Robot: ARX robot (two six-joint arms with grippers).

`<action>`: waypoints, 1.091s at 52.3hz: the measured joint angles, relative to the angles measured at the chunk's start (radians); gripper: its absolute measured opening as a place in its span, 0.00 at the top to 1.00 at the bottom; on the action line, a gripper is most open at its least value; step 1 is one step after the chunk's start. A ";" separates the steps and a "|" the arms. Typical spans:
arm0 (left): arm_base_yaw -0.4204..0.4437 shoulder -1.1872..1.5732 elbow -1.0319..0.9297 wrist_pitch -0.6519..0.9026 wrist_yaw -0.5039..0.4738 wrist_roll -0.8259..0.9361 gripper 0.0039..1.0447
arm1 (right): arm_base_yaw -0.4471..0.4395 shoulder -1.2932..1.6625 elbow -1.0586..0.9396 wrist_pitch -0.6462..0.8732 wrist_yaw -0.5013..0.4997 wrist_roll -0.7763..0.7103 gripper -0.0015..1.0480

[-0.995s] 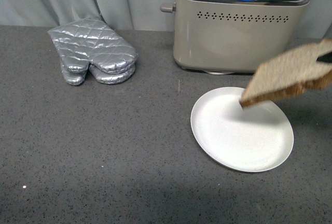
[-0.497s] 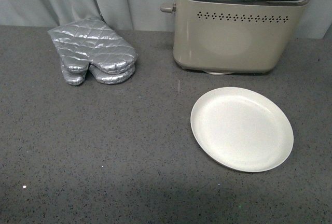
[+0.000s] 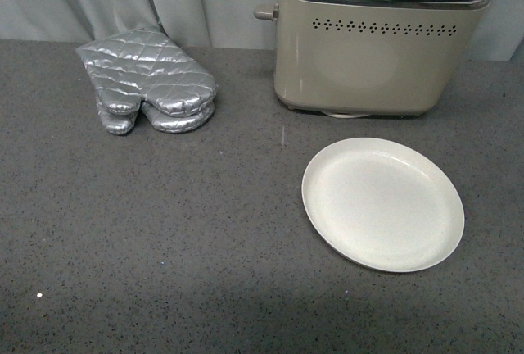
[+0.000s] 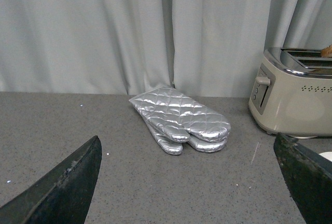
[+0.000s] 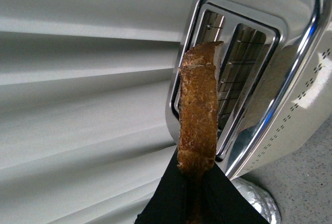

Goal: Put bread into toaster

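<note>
Between the black fingers of the right gripper (image 5: 194, 177) the bread (image 5: 197, 110) is clamped by one edge, standing edge-on straight out from them, its far end at the slots of the toaster (image 5: 290, 73), which fills the front view's upper right

The left claw (image 4: 187, 138) has two matte black, wedge-shaped fingers (image 4: 67, 182). The right claw (image 5: 194, 175) is black too, tapering to thin tips.
</note>
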 joint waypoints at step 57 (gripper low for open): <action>0.000 0.000 0.000 -0.001 0.000 0.000 0.06 | -0.021 0.335 0.399 -0.311 0.009 -0.008 0.93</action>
